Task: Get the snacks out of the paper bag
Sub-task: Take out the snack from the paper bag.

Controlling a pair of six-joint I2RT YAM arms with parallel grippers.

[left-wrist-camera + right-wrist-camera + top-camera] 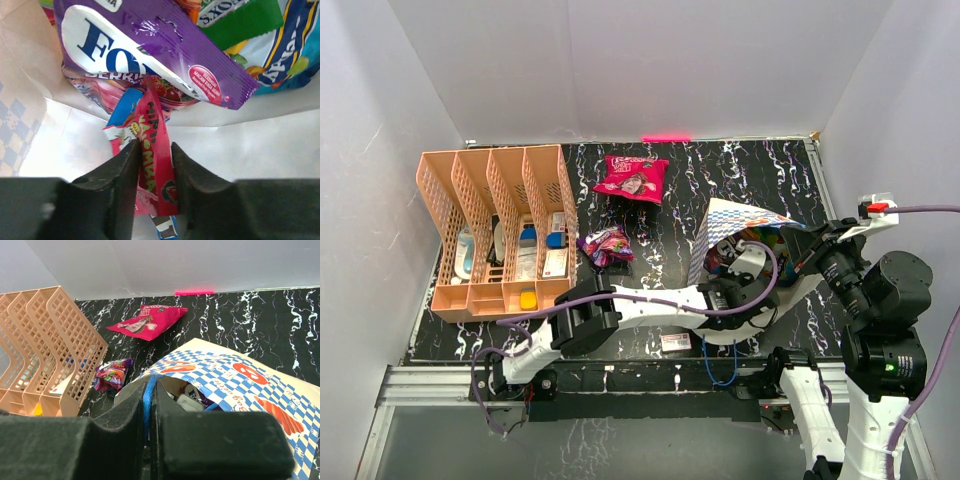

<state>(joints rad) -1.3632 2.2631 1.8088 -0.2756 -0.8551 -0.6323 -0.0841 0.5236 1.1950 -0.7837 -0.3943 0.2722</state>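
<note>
Left pincer [154,150] inside paper bag [745,220], clenched on pink candy packet [155,170] beneath purple packet [150,45]. Right pincer [151,387] grasping blue cord handle [146,410] at bag mouth. 2 snacks out on worktop [740,170]: magenta packet [632,178], small purple-pink packet [605,245].

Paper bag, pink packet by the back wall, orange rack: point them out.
paper bag [732,224], top view, checkered flap
pink packet [631,178], top view, its middle
orange rack [546,188], top view, a divider wall
</note>
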